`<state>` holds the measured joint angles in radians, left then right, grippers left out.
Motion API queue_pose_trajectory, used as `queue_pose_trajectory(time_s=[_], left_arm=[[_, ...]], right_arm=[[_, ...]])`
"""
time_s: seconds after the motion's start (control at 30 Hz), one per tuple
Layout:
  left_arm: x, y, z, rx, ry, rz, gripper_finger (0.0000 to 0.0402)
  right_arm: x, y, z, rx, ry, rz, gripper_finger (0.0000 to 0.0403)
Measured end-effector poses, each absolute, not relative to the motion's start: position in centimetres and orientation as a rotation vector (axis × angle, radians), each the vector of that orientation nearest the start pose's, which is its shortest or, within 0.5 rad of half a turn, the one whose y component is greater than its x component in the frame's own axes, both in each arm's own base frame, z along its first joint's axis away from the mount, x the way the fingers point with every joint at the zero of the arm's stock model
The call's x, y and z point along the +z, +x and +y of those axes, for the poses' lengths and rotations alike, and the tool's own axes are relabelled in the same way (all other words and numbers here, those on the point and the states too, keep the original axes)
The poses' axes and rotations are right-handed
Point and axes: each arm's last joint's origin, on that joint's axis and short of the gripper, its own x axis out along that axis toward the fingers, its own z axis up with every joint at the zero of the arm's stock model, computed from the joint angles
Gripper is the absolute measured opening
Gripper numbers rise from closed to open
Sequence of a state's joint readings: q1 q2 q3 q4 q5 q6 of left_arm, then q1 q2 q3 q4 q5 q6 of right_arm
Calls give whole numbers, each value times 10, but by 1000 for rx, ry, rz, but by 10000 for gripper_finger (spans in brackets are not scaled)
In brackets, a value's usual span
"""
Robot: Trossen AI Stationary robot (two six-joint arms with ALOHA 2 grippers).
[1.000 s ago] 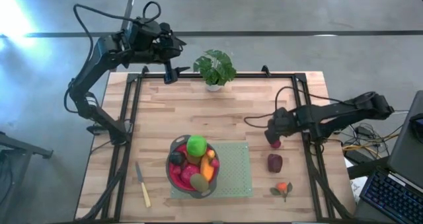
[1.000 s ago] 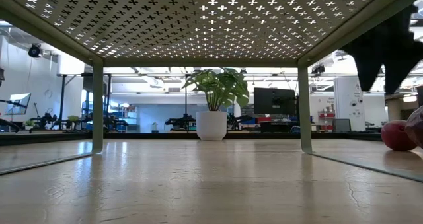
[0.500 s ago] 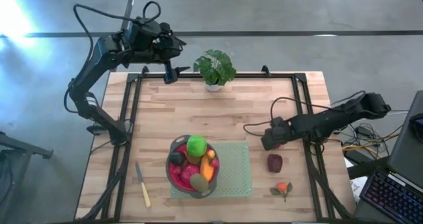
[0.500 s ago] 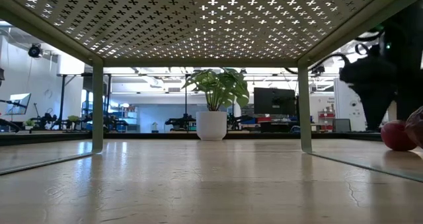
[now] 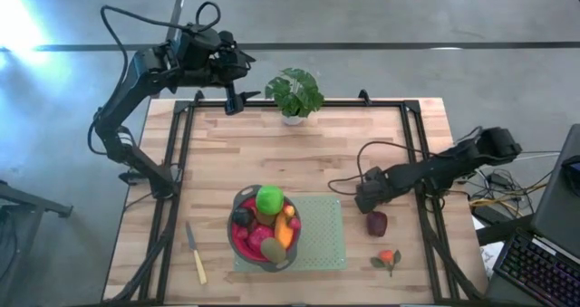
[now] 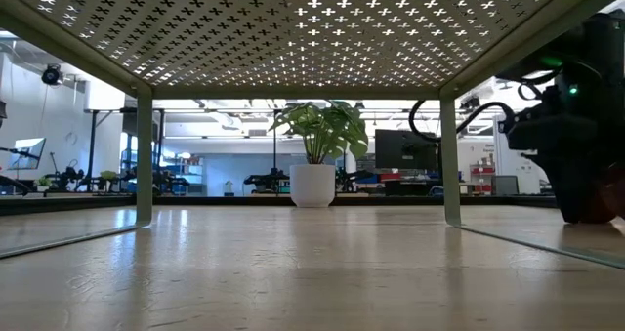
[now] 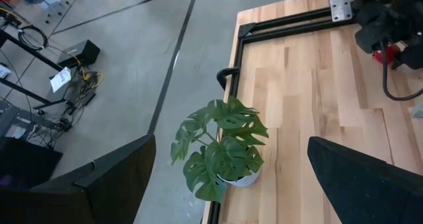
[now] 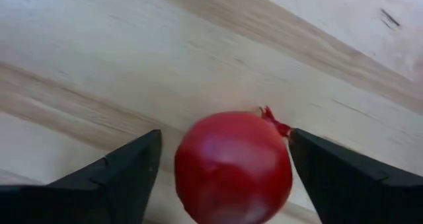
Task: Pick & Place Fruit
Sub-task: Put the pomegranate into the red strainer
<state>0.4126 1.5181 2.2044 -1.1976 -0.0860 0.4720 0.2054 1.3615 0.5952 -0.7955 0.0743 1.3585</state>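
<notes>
A round red fruit (image 8: 232,166) with a small crown lies on the wooden table at the right. My right gripper (image 8: 225,135) points straight down over it, open, with one finger on each side and a narrow gap to the fruit. From above, the right gripper (image 5: 370,196) hides that fruit. A dark-red lump (image 5: 377,223) and a tiny orange piece with leaves (image 5: 388,256) lie nearer the front edge. The red bowl (image 5: 237,203) holds a green ball (image 5: 269,199) and other fruit. My left gripper (image 7: 231,141) waits open, high above the far left corner.
The bowl stands on a raised green metal stand at the table's middle front. A pale-handled knife (image 5: 196,253) lies at the front left. A potted plant (image 5: 294,94) stands at the far edge. A black frame (image 5: 412,153) runs along the table's sides.
My right gripper has come down toward the table and a little toward the near edge, settling over the red fruit. In the low view it now stands in front of that fruit and hides it. The fruit has stayed in place.
</notes>
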Motion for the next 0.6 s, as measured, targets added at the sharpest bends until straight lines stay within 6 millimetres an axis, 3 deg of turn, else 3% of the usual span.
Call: queue_pose_trajectory(time_s=[0.37, 0.6], left_arm=[[522, 221, 99, 357, 368, 613, 399], [521, 221, 99, 357, 367, 613, 399]], right_arm=[[144, 180, 35, -891, 857, 1303, 206], [163, 180, 36, -794, 861, 1252, 207]])
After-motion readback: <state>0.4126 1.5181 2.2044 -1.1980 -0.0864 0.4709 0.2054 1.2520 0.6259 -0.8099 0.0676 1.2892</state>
